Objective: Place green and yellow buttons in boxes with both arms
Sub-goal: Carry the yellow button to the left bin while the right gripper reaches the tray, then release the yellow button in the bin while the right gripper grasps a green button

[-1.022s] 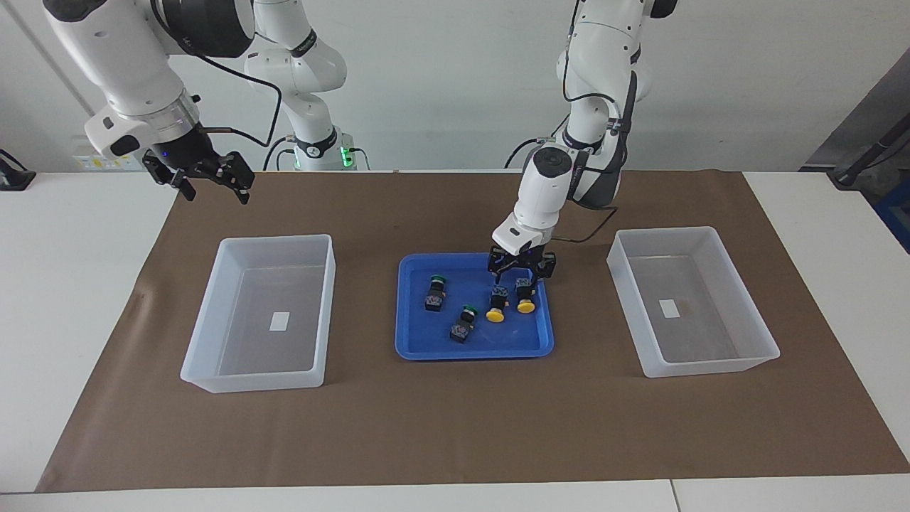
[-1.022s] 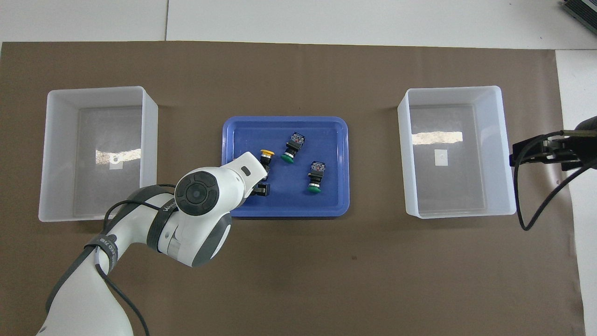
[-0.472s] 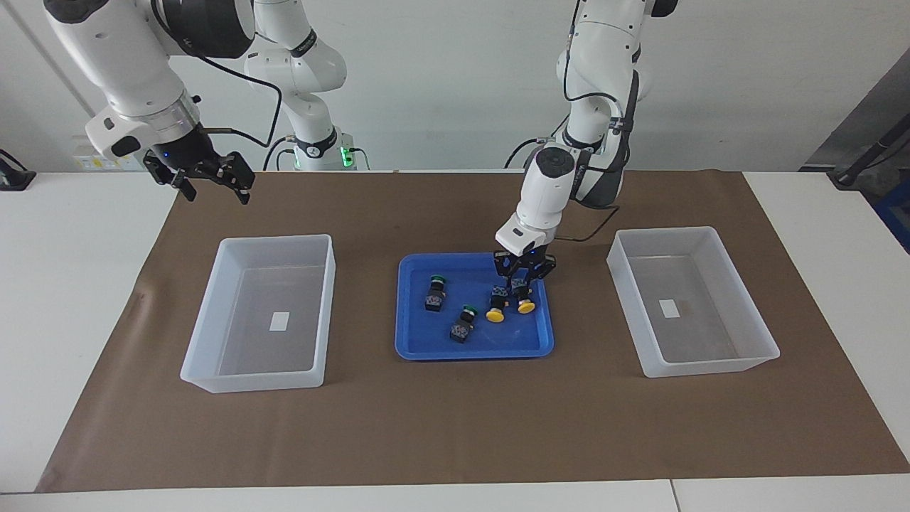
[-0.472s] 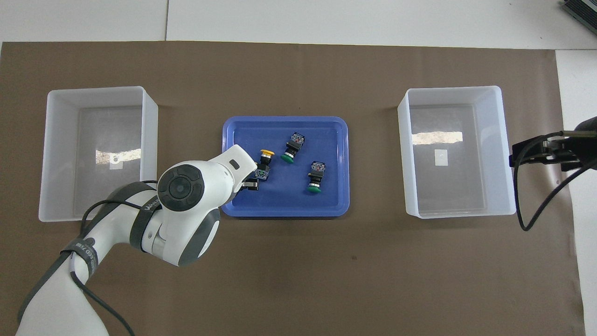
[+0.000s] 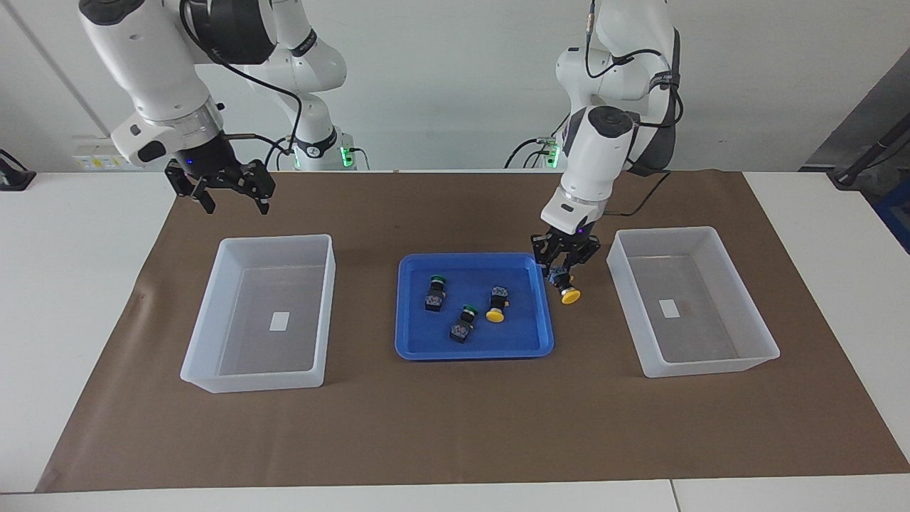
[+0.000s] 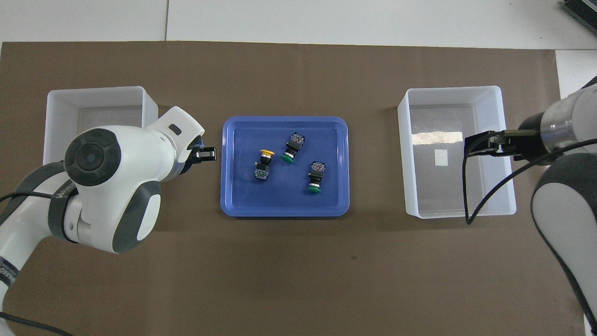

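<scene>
My left gripper [image 5: 564,273] is shut on a yellow button [image 5: 569,295], which hangs level in the air over the mat between the blue tray [image 5: 473,352] and the box [image 5: 665,231] at the left arm's end. In the overhead view the left arm covers that button, and only the gripper's tip [image 6: 205,154] shows. One yellow button [image 5: 497,304] [image 6: 263,164] and two green buttons [image 5: 435,291] [image 5: 463,324] lie in the tray. My right gripper [image 5: 231,193] [image 6: 485,143] hangs open and empty over the box [image 5: 277,240] at the right arm's end.
Both boxes [image 6: 93,91] [image 6: 452,88] hold only a small white label. A brown mat [image 5: 455,427] covers the table under the tray [image 6: 284,212] and boxes. Smaller white arm bases with green lights stand at the robots' edge.
The left gripper shut on a yellow button, lifted it out of the tray and carried it toward the left arm's end. The right gripper moved in over its box.
</scene>
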